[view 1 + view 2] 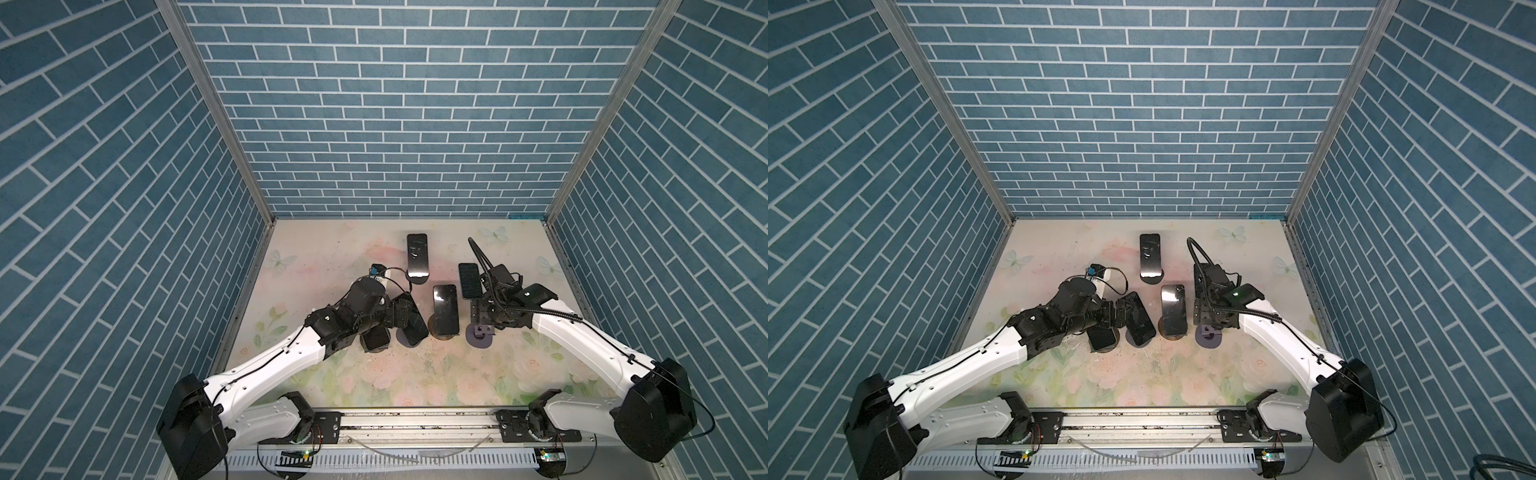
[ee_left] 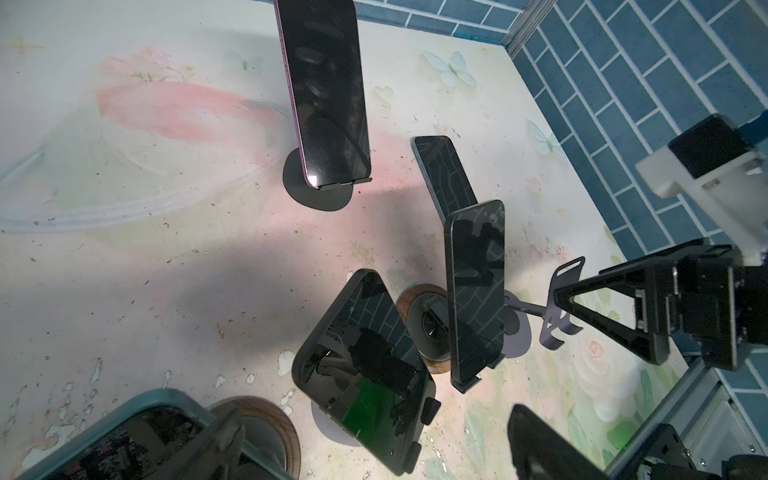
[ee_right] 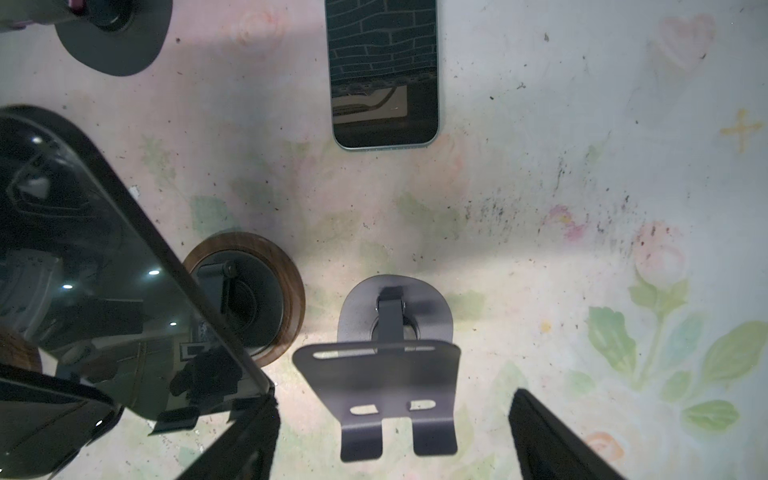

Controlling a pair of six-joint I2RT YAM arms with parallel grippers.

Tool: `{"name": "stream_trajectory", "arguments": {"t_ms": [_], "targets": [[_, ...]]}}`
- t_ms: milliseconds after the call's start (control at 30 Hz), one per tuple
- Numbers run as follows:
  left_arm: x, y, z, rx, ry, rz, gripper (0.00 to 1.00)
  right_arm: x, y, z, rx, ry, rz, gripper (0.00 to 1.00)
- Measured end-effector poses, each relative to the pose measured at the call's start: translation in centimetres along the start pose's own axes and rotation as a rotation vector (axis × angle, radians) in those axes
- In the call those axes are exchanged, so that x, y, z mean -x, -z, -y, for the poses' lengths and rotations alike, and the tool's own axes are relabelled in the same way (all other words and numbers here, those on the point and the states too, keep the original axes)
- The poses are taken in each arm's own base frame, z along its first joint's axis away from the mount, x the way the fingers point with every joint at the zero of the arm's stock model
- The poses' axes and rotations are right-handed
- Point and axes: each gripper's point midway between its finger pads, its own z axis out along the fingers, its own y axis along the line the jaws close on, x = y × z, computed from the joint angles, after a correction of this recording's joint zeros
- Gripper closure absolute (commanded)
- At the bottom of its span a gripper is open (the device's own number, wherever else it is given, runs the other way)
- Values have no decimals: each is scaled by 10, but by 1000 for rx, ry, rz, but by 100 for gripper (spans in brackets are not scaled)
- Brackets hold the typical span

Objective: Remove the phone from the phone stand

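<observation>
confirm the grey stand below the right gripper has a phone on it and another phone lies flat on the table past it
No: the right wrist view shows the grey stand below the right gripper empty. A phone does lie flat on the table past it.

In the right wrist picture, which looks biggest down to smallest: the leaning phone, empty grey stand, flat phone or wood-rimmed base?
1. Leaning phone, but it is nearest the camera, so unsure.
2. Empty grey stand.
3. Flat phone and wood-rimmed base: alike; one cropped, one partly hidden.
</observation>
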Motion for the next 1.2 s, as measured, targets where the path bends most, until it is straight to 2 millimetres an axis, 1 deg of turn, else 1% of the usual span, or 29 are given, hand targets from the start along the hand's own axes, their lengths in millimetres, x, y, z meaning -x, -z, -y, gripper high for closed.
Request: {"name": "stream_trajectory", "arguments": {"t_ms": [167, 333, 467, 567, 633, 733, 900, 933, 1000, 1200], "targets": [[2, -3, 1, 6, 0, -1, 0, -4, -8, 1, -1, -7, -3, 15], [0, -23, 3, 14, -22, -35, 0, -1, -16, -2, -1, -16, 0, 19], [6, -38, 16, -21, -46, -59, 0, -1, -24, -3, -8, -22, -2, 22], [13, -41, 26, -55, -56, -48, 0, -4, -29, -2, -13, -26, -8, 25], [14, -41, 29, -68, -58, -45, 0, -4, -31, -2, -16, -33, -6, 27], [15, -40, 31, -75, -61, -39, 0, -4, -33, -1, -20, -44, -1, 34], [21, -32, 35, -96, -62, -6, 0, -2, -33, 2, -36, -48, 11, 52], [23, -30, 35, -100, -62, 3, 0, -2, -33, 2, -37, -47, 11, 54], [25, -24, 35, -106, -62, 23, 0, -2, -32, 3, -40, -47, 14, 55], [31, -8, 34, -111, -73, 72, 0, 2, -21, 10, -62, -50, 52, 55]]}}
